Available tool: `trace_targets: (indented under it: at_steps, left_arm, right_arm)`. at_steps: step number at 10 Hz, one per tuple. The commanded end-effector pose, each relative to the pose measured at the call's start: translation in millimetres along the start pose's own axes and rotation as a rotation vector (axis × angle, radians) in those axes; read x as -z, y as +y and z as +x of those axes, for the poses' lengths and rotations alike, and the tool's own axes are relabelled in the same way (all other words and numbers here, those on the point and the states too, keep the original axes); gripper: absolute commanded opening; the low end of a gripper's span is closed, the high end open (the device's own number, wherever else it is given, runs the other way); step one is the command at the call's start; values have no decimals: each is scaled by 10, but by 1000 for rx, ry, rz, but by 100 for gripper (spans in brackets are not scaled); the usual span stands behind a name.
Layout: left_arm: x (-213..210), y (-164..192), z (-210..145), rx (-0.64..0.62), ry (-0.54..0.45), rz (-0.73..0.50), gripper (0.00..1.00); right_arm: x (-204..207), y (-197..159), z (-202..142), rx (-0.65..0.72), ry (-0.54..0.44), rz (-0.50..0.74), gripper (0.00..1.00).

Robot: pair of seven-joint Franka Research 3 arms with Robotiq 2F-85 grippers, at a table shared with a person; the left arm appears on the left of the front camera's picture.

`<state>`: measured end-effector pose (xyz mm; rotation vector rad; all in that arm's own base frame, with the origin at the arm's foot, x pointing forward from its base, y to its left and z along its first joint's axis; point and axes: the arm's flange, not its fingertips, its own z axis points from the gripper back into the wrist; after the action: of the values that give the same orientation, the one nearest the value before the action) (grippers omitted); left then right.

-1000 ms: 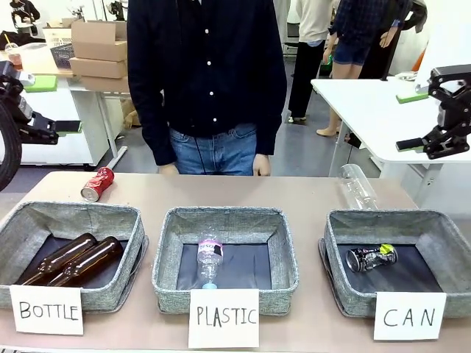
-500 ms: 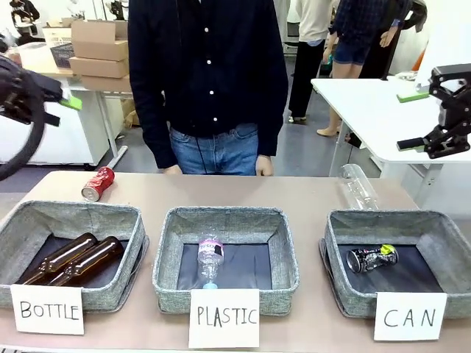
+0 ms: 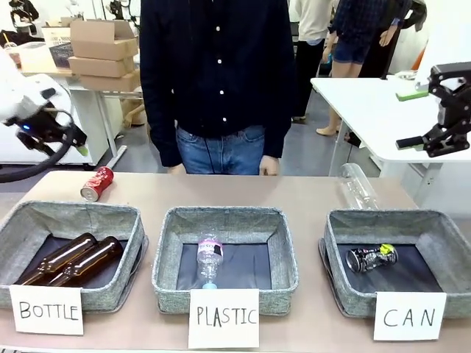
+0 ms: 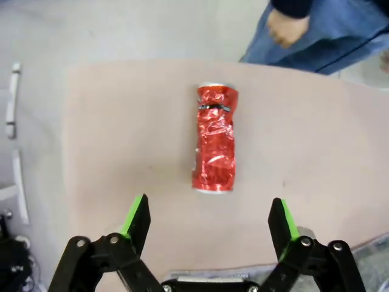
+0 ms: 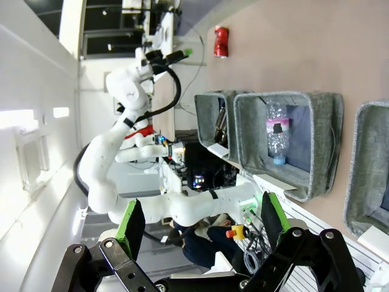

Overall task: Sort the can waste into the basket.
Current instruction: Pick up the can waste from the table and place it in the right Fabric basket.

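A crushed red can lies on its side on the table at the far left, behind the BOTTLE bin. In the left wrist view the red can lies just beyond my open left gripper, with nothing between the fingers. From the front, my left gripper hovers above and left of the can. The dark can rests inside the grey basket marked CAN at the right. High at the right edge, my right gripper stands open and holds nothing, as the right wrist view also shows.
A bin marked BOTTLE holds two brown bottles. The middle bin, marked PLASTIC, holds a clear bottle. Another clear bottle lies on the table behind the CAN basket. A person stands at the far edge.
My left arm has swung down and turned so its gripper points at the red can. The person has shifted slightly to the right. The right arm has not moved.
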<state>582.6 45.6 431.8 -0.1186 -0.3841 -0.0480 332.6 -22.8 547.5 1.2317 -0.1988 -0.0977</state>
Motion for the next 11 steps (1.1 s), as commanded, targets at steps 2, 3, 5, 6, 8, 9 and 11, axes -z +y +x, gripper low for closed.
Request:
trace_targets:
  at_steps: [2, 3, 5, 6, 8, 9, 11]
  left_arm:
    - [283, -80, 374, -216, 50, -254, 100]
    - [206, -40, 107, -26, 46, -11, 100]
    - [388, -140, 252, -99, 74, -103, 100]
    - [621, -142, 409, -119, 159, -123, 100]
    - [1058, -71, 561, -161, 186, -119, 100]
    - [1146, -42, 587, -190, 189, -83, 100]
    - [1273, -1, 593, -195, 210, -70, 100]
  right_arm:
    - [-25, 6, 0, -9, 7, -6, 100]
    - [-25, 6, 0, -9, 7, -6, 100]
    - [-25, 6, 0, -9, 7, -6, 100]
    - [-25, 6, 0, -9, 7, -6, 100]
    - [-25, 6, 0, -9, 7, -6, 100]
    - [-25, 6, 0, -9, 7, -6, 100]
    - [-25, 6, 0, -9, 7, -6, 100]
